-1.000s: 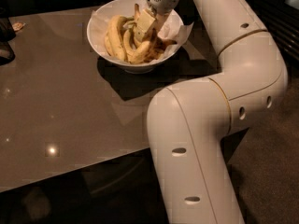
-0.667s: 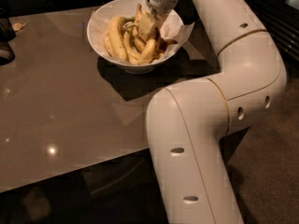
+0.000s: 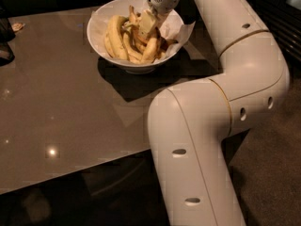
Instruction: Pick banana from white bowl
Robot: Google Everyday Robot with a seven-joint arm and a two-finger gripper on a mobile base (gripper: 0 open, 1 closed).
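Observation:
The white bowl [image 3: 100,22] stands at the far side of the brown table [image 3: 66,98], lined with white paper [image 3: 186,30] that sticks out past its right rim. It holds several bananas. Plump pale-yellow ones [image 3: 115,36] lie on the left. A slimmer, brown-mottled banana [image 3: 151,49] lies right of the middle, directly under my gripper [image 3: 145,26]. The gripper reaches down into the bowl from above and touches the banana pile. The arm hides part of the bowl's far right rim.
My large white arm [image 3: 221,88] bends over the table's right edge and fills the right half of the view. A dark object [image 3: 5,36] sits at the table's far left edge. Dark floor lies beyond the table on the right.
The gripper has stayed down in the bowl over the bananas, shifting only very slightly. The bowl has not moved.

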